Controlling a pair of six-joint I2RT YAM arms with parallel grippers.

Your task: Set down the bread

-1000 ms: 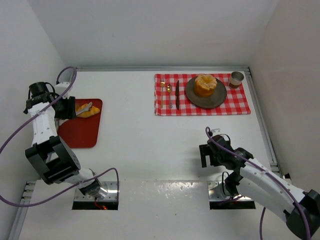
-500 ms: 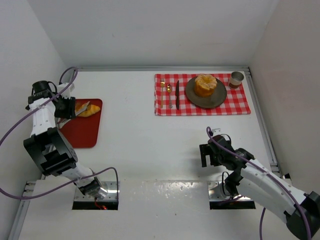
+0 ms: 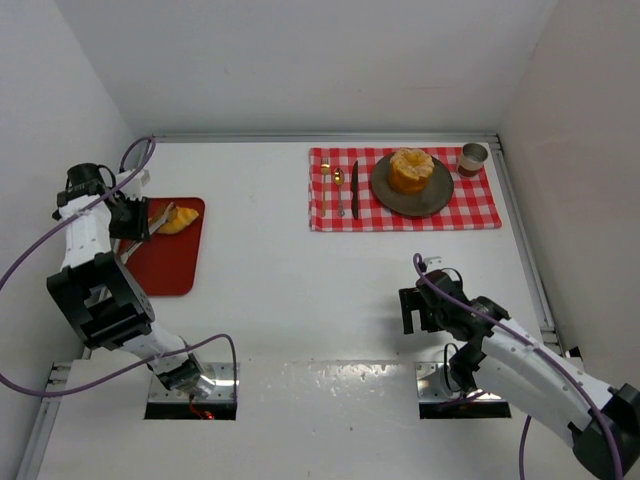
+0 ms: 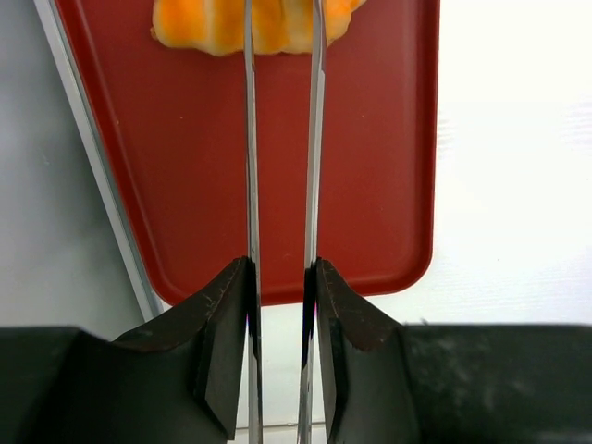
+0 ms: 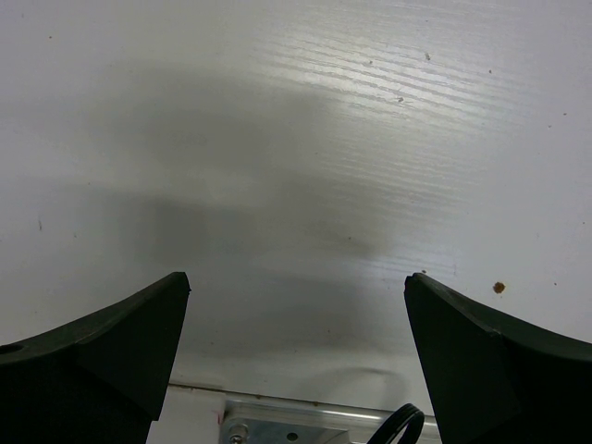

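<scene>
An orange-brown bread (image 3: 181, 218) lies at the far end of a red tray (image 3: 165, 265) at the left of the table. My left gripper (image 3: 127, 218) is shut on a pair of metal tongs (image 3: 157, 219). In the left wrist view the gripper (image 4: 280, 277) squeezes the two tong arms (image 4: 250, 139), which run out over the tray (image 4: 379, 139) to the bread (image 4: 199, 23). The middle of the bread sits between the arms. My right gripper (image 3: 410, 308) is open and empty, low over the bare table (image 5: 296, 287).
A red checkered cloth (image 3: 480, 205) at the back right holds a grey plate (image 3: 432, 197) with a round bun (image 3: 411, 170), a knife (image 3: 354, 190), a fork (image 3: 340, 195), a spoon (image 3: 325, 185) and a cup (image 3: 473, 158). Walls close in the left, back and right.
My left wrist has shifted slightly toward the tray with the tongs, whose tips stay at the bread. The bread is still on the tray. The right arm has not moved.
</scene>
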